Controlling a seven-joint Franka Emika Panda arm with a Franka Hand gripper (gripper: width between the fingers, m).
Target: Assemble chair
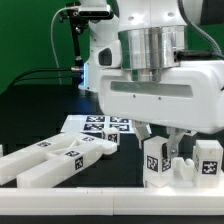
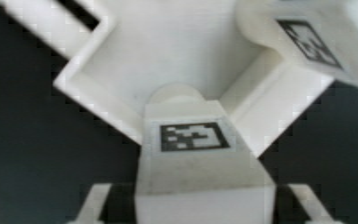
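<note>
The chair part in hand is a short white tagged block. It is over a white part at the exterior view's right, in the front row of loose pieces. A second tagged block sits near it, further to the exterior view's right.

The tool hangs straight above the first block, so the block lies directly below it, not off to a side. In the wrist view the block fills the middle between the two fingers, with its tagged face turned up to the camera. Its length appears to run away from the wrist toward a folded white panel beyond.

The jaws flank the block on both sides, and they are pressed against it.

The long white bars lie close together at the exterior view's left, and the marker board is behind them. The next move probably depends on the block staying centred between the fingers.
</note>
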